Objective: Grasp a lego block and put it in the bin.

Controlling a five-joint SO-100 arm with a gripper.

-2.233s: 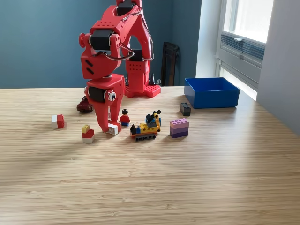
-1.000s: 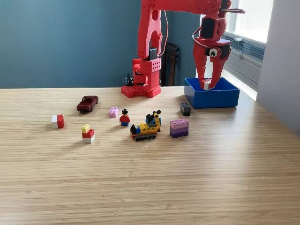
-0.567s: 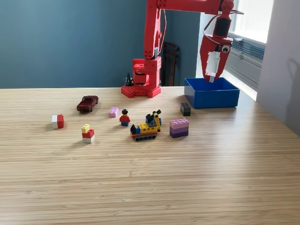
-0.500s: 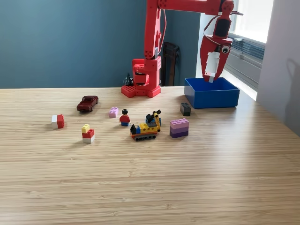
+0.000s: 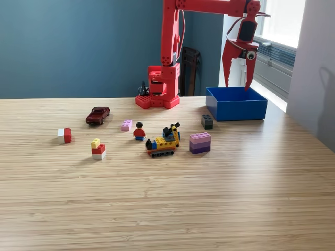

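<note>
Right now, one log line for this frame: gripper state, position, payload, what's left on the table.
gripper: open, empty | above bin | bin contents: hidden by wall | on table: pink brick, purple block, dark brick

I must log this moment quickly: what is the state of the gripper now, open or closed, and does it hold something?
Gripper: open, jaws spread apart above the bin, holding nothing visible.

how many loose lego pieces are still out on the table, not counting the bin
7: red-white block, yellow-red-white stack, pink plate, minifigure, yellow vehicle, purple block, dark block. Anything inside the blue bin is hidden.
</note>
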